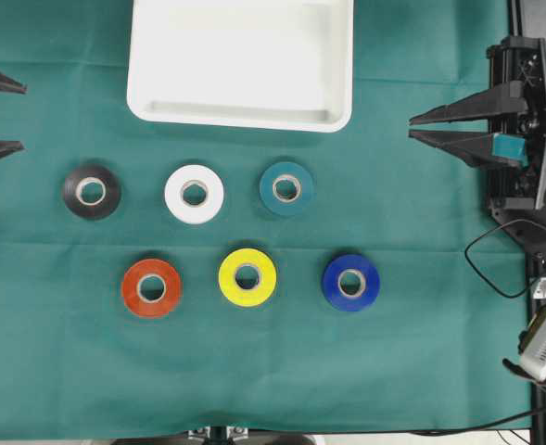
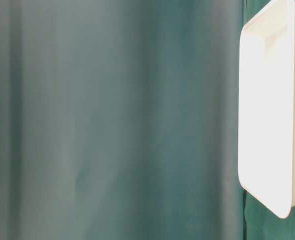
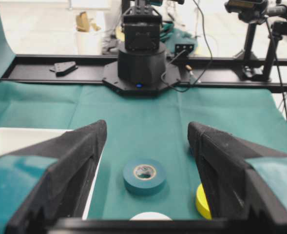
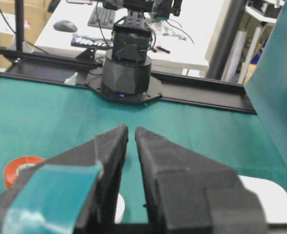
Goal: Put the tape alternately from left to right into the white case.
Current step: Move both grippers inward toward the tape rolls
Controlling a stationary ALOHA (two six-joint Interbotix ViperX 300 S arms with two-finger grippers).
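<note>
Lying flat — six glossy tape rings [image 1: 195,194].

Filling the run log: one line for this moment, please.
white case: empty | six tape rolls: on cloth | left gripper: open, empty | right gripper: open, empty

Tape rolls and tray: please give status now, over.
Left gripper open, right gripper open, both empty at table edges. Six tape rolls on cloth, none in white tray. Nothing blocks the way.
</note>
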